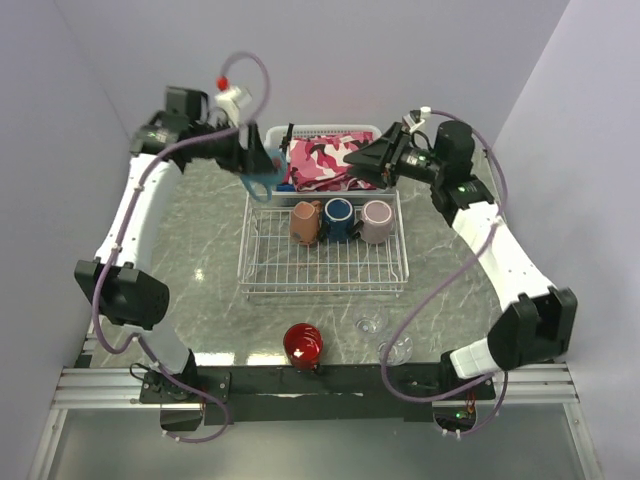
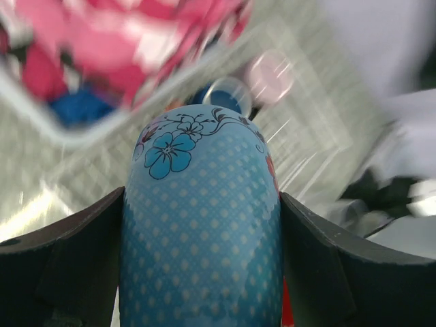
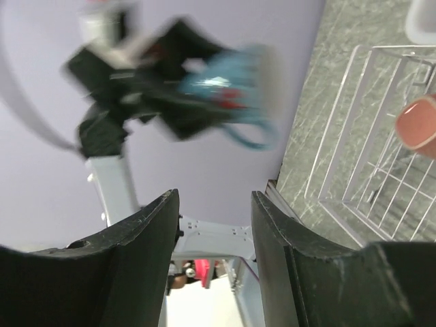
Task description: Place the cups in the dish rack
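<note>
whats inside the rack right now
In the rack, three mugs stand along the far side: terracotta, navy, pink. The near grid is bare. Whatever lies under the mugs is covered.

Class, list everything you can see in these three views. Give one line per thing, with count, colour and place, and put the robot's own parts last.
dish rack: one, white wire, centre of the table
mugs in rack: three in a row at its far end: terracotta mug, navy mug, mauve-pink mug
teal mug: one, dotted with flowers, held over the rack's far left corner
red mug: one, glossy, on the table in front of the rack
clear glasses: two, on the table, near right
basket: one, white, behind the rack
cloth: one, pink camouflage, in the basket
table: one, grey marbled
left gripper: black fingers clamped on the teal mug
right gripper: black fingers apart, empty, over the basket
</note>
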Available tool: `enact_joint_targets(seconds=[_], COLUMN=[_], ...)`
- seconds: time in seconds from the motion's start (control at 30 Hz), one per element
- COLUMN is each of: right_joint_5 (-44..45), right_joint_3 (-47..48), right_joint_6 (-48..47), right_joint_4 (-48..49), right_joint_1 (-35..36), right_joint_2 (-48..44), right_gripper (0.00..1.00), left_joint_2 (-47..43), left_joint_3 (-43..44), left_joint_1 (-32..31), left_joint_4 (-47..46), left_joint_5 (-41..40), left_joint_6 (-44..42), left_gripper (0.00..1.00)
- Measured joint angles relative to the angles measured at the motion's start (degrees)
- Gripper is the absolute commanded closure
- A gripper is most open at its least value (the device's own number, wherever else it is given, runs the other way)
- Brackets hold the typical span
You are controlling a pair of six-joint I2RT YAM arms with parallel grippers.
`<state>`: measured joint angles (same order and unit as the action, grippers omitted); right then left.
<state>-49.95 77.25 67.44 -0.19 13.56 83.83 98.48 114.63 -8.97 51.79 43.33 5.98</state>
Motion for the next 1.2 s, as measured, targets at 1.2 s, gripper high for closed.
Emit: enact_joint_targets(seconds=[1.2], right_joint_5=[0.35], right_joint_3=[-14.49], right_joint_6=[-5.62], right_joint_4=[-10.29], right_joint_1=[-6.32], right_joint_2=[-20.87], right_gripper=[0.50], left_joint_2=[5.84], left_joint_3=[-21.51], left_joint_1=[-13.92], left_joint_4=[-5.62], left_joint_5=[-34.99], left_joint_6=[-8.55], left_gripper=[0.99])
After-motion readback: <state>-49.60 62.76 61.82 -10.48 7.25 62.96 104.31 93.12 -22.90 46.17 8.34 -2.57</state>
